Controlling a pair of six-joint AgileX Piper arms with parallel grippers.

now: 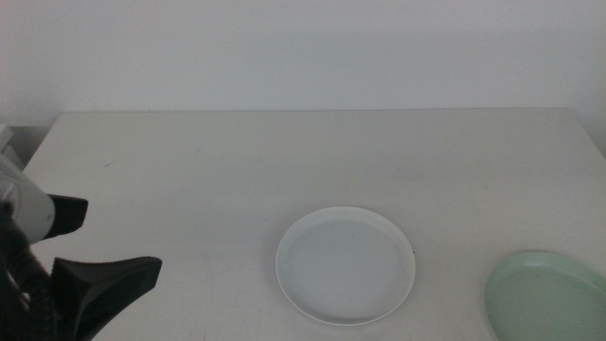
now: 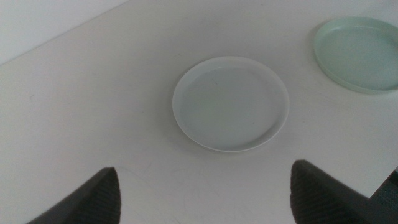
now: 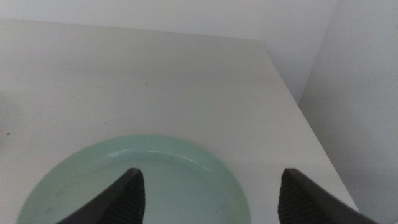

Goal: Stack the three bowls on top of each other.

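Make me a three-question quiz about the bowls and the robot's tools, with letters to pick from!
1. How many bowls show in the middle view? A one B two C four
2. What colour is the bowl nearest the table's right edge? A red B black C mint green
3. How is the left tool? A open, holding nothing B shut on a bowl C shut on a cup

Answers: 1 B, only the pale bowl and the green bowl are visible. 2 C, it looks mint green. 3 A, the left tool has its jaws wide apart, empty. The right tool is open above the green bowl.
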